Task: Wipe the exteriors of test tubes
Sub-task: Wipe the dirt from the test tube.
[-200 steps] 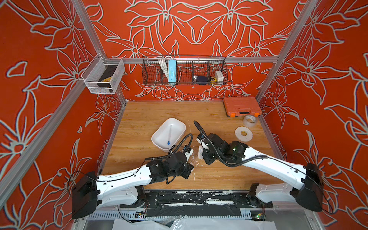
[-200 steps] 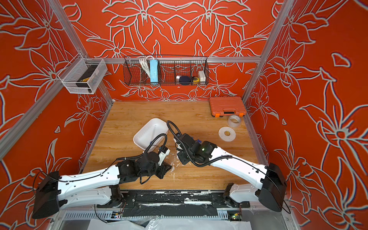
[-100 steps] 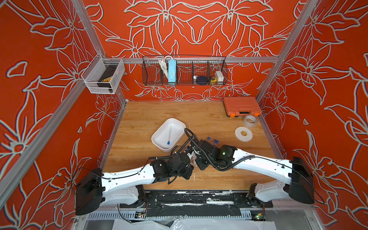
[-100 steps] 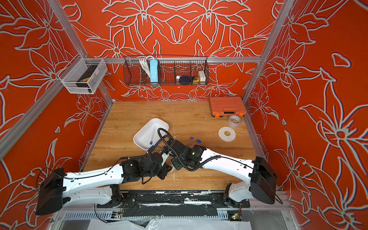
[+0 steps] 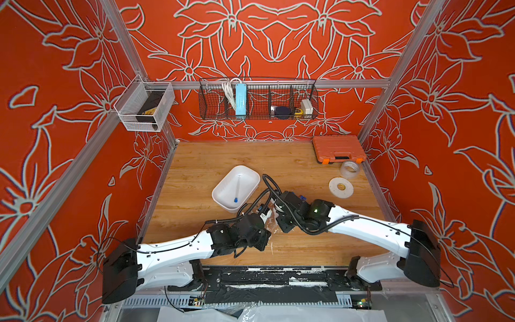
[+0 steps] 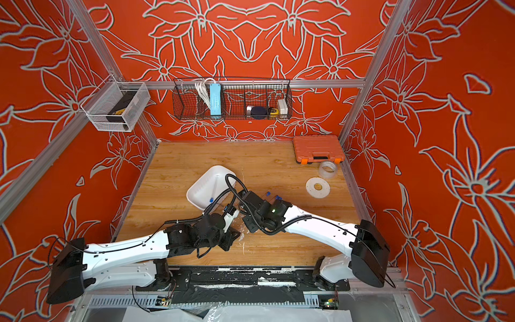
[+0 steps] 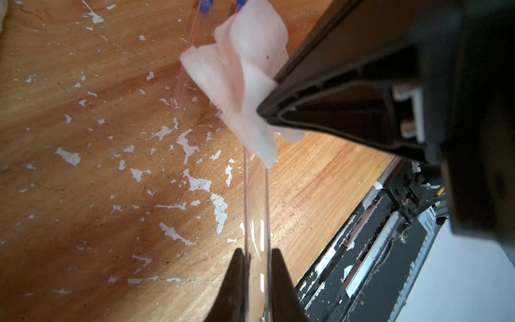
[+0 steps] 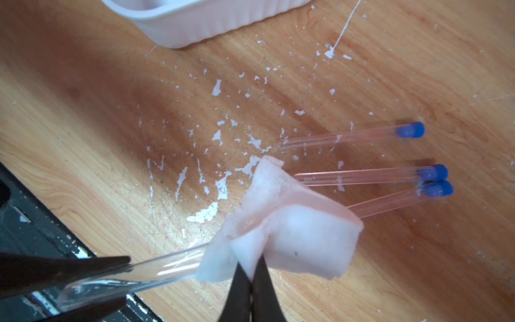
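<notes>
While my left gripper (image 7: 257,252) is closed narrowly on a test tube (image 7: 255,212) near its rounded, closed end, my right gripper (image 8: 250,267) has its jaws pressed together on a folded white tissue (image 8: 292,237), as both wrist cameras show. The held tube is slender, clear and colourless, with bright streaks of glare along its wall. It is carried off the surface of the wooden table (image 5: 195,167), near the front edge, between the two arms. Its far part runs into the fold of the tissue, which drapes over it and hides the rest, so I cannot tell whether its cap is on. Three more test tubes (image 8: 362,176) lie flat on the table just beyond the tissue. Each is see-through, faintly pink against the wood, and has a small blue cap. Two lie with their caps just beside each other and the third lies apart. A lone tube (image 5: 237,189), its blue cap toward the arms, lies inside the white dish (image 5: 223,192) behind the grippers in both top views. White flecks mark the wood beneath the held tube.
</notes>
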